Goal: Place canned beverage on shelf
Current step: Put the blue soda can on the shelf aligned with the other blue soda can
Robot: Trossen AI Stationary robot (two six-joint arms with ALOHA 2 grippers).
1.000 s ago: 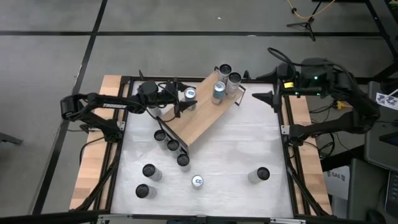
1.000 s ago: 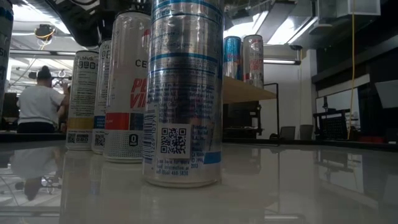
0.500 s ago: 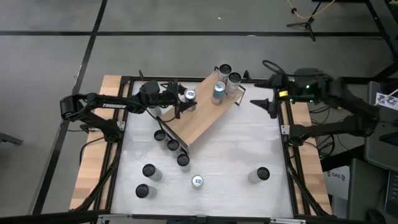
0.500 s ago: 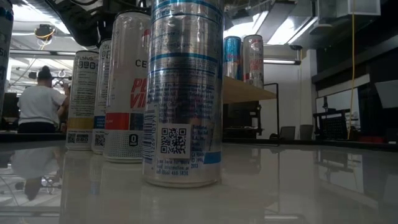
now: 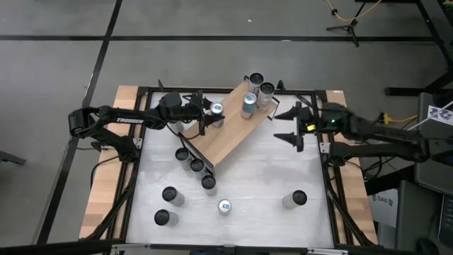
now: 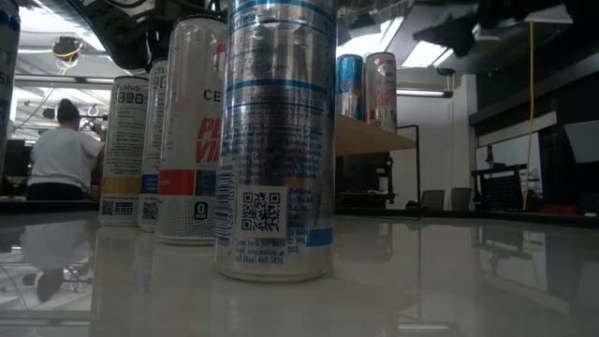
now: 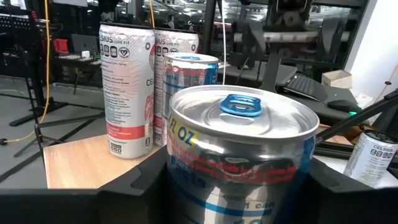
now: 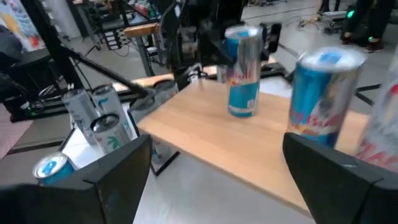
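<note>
The table [image 5: 262, 170], white top, is carrying everything. The shelf [image 5: 226, 134], a light wood board w/ black end frames, is lying diagonally across the far half, running from near the left arm toward the far-right corner.

Left arm is reaching in from the left edge; left gripper [image 5: 209, 117] is sitting at the shelf's left end w/ fingers either side of a blue can [image 5: 216, 108] standing on the board. In the left wrist view the can [image 7: 242, 155] is filling the gap between the fingers [image 7: 134, 180]; can't tell if they're actually clamping it or just bracketing it.

Right arm is coming in from the right edge; right gripper [image 5: 290, 125] is hanging just off the shelf's right end, fingers spread wide, holding nothing.

Three more cans are standing at the shelf's far-right end [image 5: 256, 92]. Three dark-topped cans [image 5: 196, 165] are lining up along the shelf's near edge on the table. Loose cans are standing nearer the front: two at front left [image 5: 168, 194], one centre [image 5: 225, 206], one right [image 5: 299, 197].
</note>
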